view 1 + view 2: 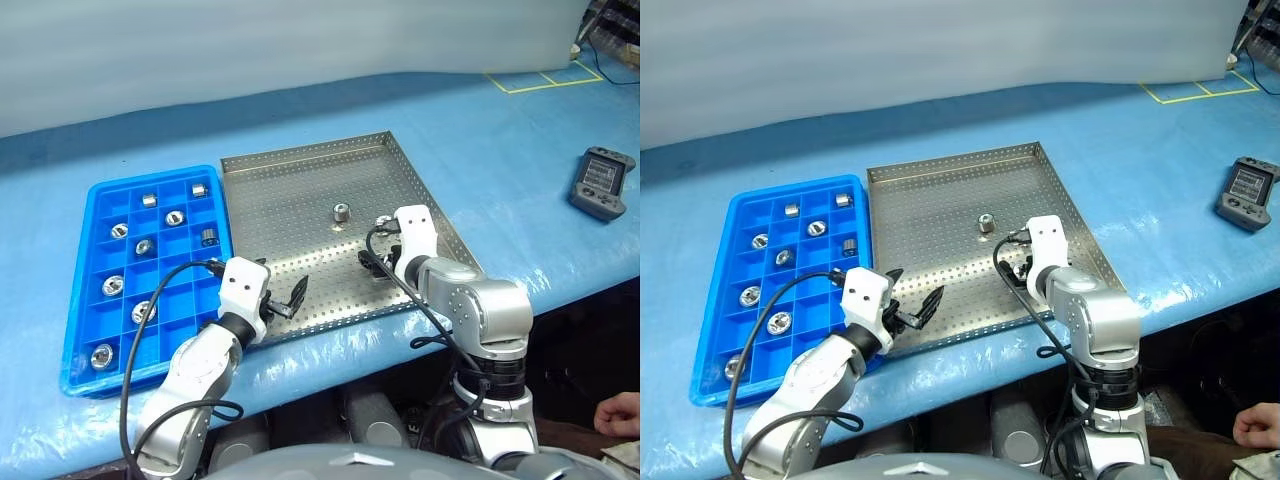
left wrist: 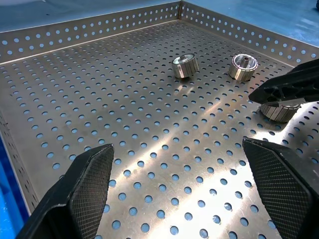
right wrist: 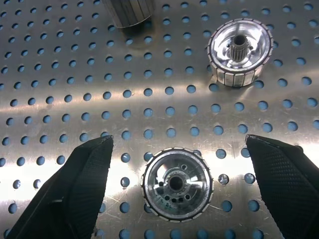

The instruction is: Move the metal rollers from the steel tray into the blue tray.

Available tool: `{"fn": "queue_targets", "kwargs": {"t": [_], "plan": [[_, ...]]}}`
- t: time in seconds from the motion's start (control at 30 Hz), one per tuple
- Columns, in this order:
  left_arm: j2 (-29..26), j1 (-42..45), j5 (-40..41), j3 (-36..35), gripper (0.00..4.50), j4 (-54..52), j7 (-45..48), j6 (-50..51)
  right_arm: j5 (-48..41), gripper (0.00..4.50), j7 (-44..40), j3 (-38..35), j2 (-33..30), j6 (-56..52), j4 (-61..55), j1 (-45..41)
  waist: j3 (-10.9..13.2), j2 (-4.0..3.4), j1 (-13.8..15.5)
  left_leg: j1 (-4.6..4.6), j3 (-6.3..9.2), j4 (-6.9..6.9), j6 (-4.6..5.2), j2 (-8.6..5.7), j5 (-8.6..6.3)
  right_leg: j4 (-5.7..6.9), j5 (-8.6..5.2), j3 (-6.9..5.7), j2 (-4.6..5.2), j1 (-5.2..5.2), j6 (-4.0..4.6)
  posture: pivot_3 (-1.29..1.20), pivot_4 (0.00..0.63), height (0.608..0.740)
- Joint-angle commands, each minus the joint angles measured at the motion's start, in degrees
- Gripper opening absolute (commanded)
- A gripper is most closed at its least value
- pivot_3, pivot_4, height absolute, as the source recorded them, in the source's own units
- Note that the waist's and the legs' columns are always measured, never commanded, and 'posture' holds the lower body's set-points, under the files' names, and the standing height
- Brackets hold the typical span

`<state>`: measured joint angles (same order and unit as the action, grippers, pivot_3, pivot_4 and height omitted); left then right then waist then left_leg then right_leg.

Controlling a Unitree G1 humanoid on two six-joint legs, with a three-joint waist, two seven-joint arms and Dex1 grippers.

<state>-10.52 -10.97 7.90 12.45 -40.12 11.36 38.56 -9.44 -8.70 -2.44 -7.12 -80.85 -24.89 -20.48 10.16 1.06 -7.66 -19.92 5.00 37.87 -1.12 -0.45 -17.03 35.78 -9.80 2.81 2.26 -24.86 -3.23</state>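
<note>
Right end effector (image 3: 177, 149) spread, angled down over roller (image 3: 177, 184) | left end effector (image 1: 908, 305) spread, near-level, empty

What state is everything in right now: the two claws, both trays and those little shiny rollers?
Left gripper: open, empty, over the steel tray.
Right gripper: open, straddling one roller, not gripping.
Steel tray: three rollers left on it.
Blue tray: partly filled, one roller per occupied compartment.
Handheld controller: lying on the table.
</note>
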Motion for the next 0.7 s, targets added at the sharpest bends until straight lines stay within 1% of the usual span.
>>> {"fn": "queue_targets", "kwargs": {"t": [0.03,0.1,0.2,0.33,0.43,0.47,0.7], "plan": [[-0.2,-0.3,0.4,0.6,4.49,-0.9,0.2,0.1,-0.6,4.5,-0.2,0.9,-1.1,-1.7,-0.5,0.9,0.0,0.0,0.0,0.0,0.0,0.0,0.0,0.0,0.0,0.0,0.0,0.0,0.0,0.01,0.0,-0.13,0.15,0.74],[-0.3,-0.4,0.5,0.6,4.49,-0.9,0.1,0.1,-0.5,4.5,-0.1,1.4,-1.7,-2.5,-0.6,1.5,0.0,0.0,0.1,0.0,0.0,0.01,0.0,0.0,0.0,0.0,0.0,0.0,0.0,0.0,0.0,-0.13,0.15,0.74],[-0.5,-0.5,0.5,0.6,4.5,-1.0,0.3,0.1,-0.9,3.9,-0.4,2.8,-2.8,-4.1,-1.3,2.0,0.0,0.01,0.1,0.03,-0.01,0.01,0.0,0.0,0.0,0.0,0.0,0.0,0.0,0.04,0.0,-0.14,0.15,0.74],[-0.8,-0.6,0.5,0.6,4.5,-1.1,0.3,0.1,-1.2,2.58,-0.5,3.6,-2.9,-4.1,-1.6,1.6,0.0,0.01,-0.1,0.06,-0.01,0.0,0.0,0.0,0.0,0.0,-0.01,0.0,-0.01,0.05,-0.01,-0.14,0.15,0.74],[-1.2,-0.7,0.3,0.4,4.5,-1.2,0.2,-0.2,-1.2,1.72,-0.4,4.2,-2.7,-3.4,-1.3,0.9,0.0,0.01,-0.1,0.05,0.0,0.0,0.0,0.01,0.0,0.0,-0.01,-0.01,-0.01,0.04,-0.01,-0.13,0.15,0.74],[-1.4,-0.8,0.1,0.4,4.5,-1.3,0.2,-0.5,-1.2,1.65,-0.4,4.4,-2.5,-2.9,-1.1,0.8,0.0,0.01,-0.1,0.05,0.0,-0.01,0.0,0.01,0.0,0.0,-0.01,0.0,-0.01,0.04,0.0,-0.12,0.15,0.74],[-4.0,-4.9,0.8,-4.3,4.5,-3.1,2.1,-5.9,-0.6,1.65,-0.9,9.3,0.1,7.3,1.8,-4.2,0.0,-0.02,-0.9,0.03,-0.05,-0.04,0.0,0.08,0.0,0.08,-0.01,0.05,-0.1,-0.11,0.01,-0.09,0.15,0.74]]}}
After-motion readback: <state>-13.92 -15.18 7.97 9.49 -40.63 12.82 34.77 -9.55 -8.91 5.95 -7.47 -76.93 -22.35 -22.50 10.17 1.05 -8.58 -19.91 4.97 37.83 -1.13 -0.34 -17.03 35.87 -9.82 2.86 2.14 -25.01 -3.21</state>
